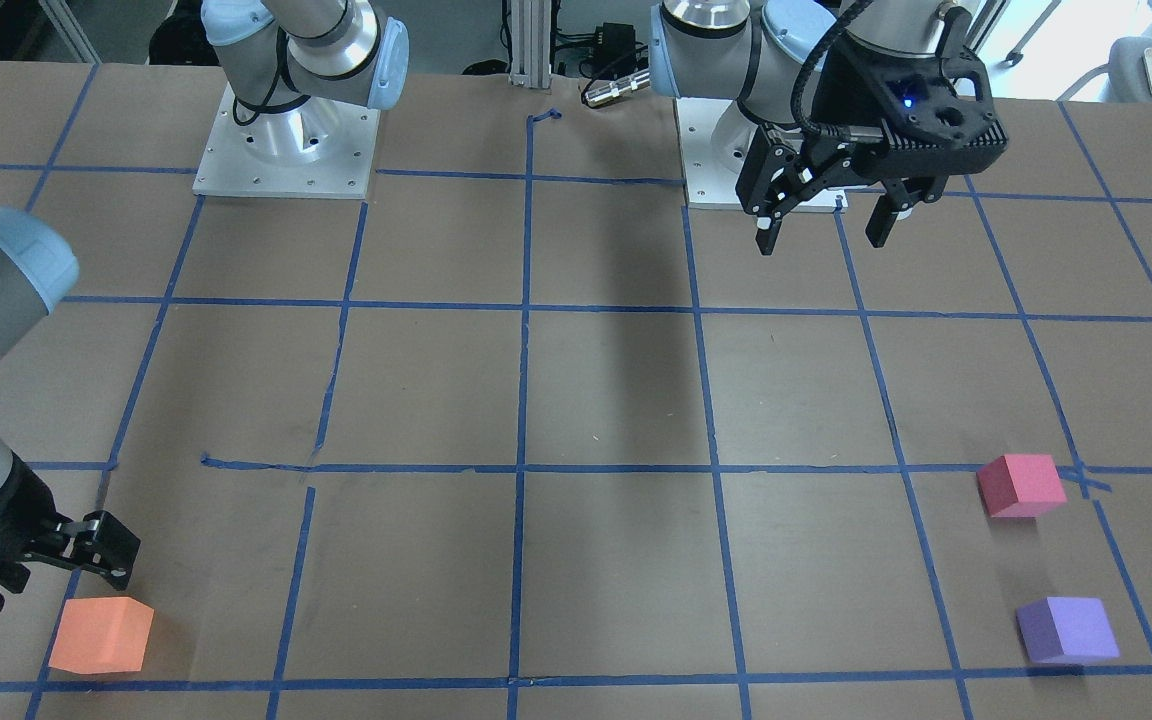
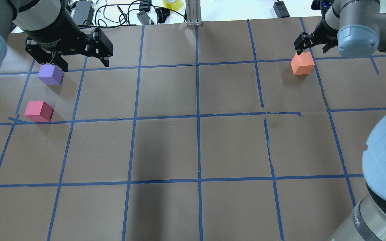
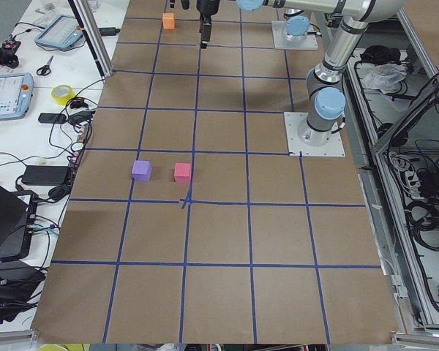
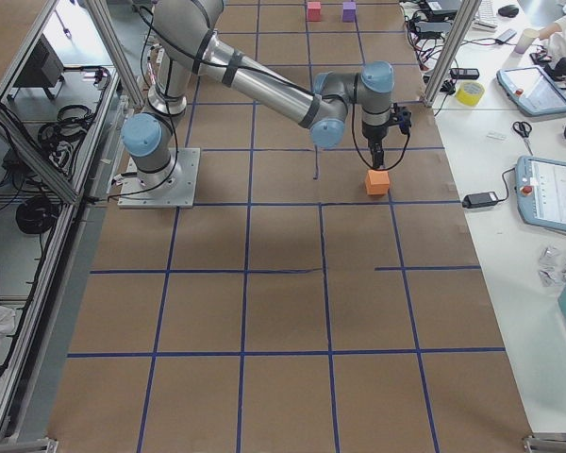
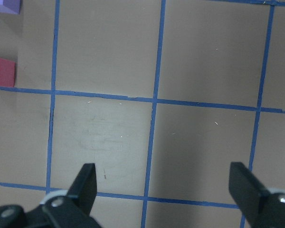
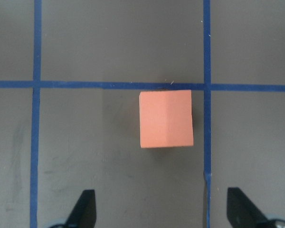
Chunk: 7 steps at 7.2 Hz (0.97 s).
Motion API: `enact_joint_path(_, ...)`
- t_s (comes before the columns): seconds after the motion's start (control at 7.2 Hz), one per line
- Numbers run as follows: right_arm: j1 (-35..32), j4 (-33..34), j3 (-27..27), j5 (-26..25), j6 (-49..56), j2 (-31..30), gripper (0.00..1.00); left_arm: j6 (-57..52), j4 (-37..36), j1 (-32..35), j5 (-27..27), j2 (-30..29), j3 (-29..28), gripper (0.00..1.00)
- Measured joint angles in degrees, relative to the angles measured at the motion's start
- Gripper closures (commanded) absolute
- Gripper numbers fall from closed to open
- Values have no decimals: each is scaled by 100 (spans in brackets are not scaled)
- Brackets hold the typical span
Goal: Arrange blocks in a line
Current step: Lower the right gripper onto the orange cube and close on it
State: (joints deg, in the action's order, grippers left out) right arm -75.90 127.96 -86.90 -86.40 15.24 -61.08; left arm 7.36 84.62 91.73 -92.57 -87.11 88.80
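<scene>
The orange block (image 2: 302, 63) sits at the far right of the table. My right gripper (image 2: 313, 47) hovers just over it, open and empty. In the right wrist view the orange block (image 6: 166, 119) lies ahead of the gripper (image 6: 162, 209), between the lines of the two spread fingers. The purple block (image 2: 50, 74) and the pinkish red block (image 2: 39, 111) sit close together at the far left. My left gripper (image 2: 84, 63) is open and empty, held high above the table well away from the purple block. In the left wrist view the purple block (image 5: 4, 5) and the pinkish red block (image 5: 1, 71) show at the left edge.
The table (image 2: 196, 147) is brown paper with a blue tape grid. The two arm bases (image 1: 286, 150) (image 1: 726, 170) stand at the robot's edge. Cables and a tape roll (image 2: 172, 4) lie beyond the far edge. A side bench with tablets (image 4: 547, 193) runs along that edge.
</scene>
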Motion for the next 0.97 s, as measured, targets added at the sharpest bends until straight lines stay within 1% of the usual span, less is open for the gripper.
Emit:
enact_joint_path(0.28,11,624,71,100,33,521,0,-35,-4,-2,4,3,10,0)
enact_joint_path(0.42,13,816,80,92,45,662,0,-43,-8,0,5,2,13,0)
enact_joint_path(0.83,14,951,91,35,50,902,0,-42,-23,3,13,1,14,0)
enact_joint_path(0.97,14,959,93,29,49,967,30,-40,-24,3,11,1,14,0)
